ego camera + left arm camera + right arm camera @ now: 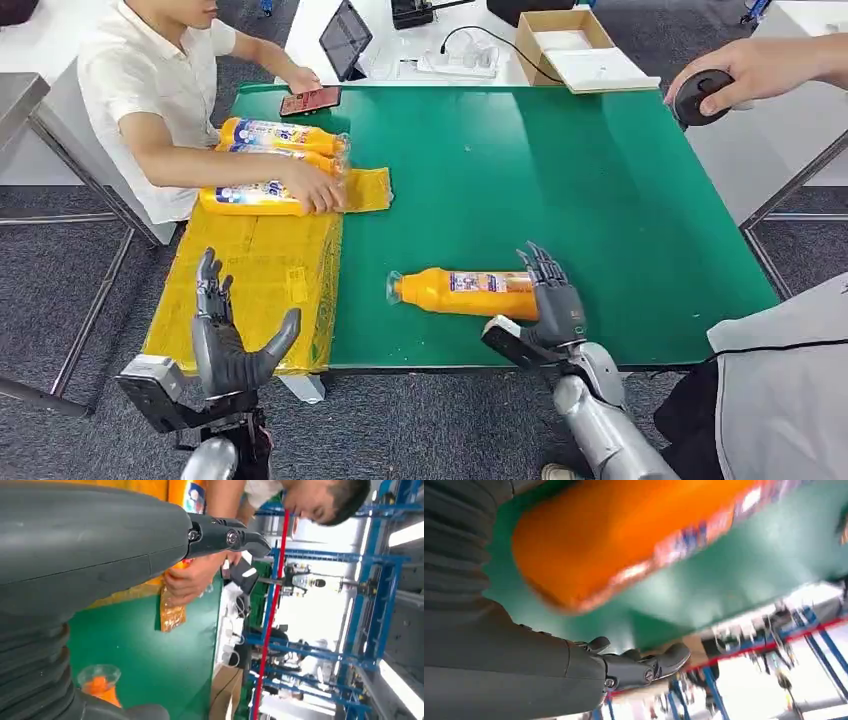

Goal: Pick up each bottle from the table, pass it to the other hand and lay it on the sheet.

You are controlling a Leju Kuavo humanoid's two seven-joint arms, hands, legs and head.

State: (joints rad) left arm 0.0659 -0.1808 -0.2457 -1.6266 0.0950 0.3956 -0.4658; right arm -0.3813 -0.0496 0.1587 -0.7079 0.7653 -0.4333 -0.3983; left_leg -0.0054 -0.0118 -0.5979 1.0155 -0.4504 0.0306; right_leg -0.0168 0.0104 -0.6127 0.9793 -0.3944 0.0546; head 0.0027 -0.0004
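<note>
The green worktop (560,180) spreads ahead of me, and along its nine o'clock edge lies the yellow sheet (255,290), where a person's hand (315,188) presses on three bottles already laid (270,165) at about ten o'clock. The one bottle still to move, the orange bottle (470,293), lies on its side on bare green at about five o'clock, its clear cap pointing toward nine and its base toward my right hand (553,300). That hand stands upright just against the base end, fingers (540,262) raised and apart, gripping nothing. My left hand (228,335) waits over the near end of the sheet at seven o'clock, palm facing inward, fingers spread and empty. I judge the bottle to be stiff plastic, full and so fairly heavy, with a smooth, rounded body that could roll or slide. I would wrap the labelled middle, not the narrow neck, leaving the cap end free for my left hand to take.
</note>
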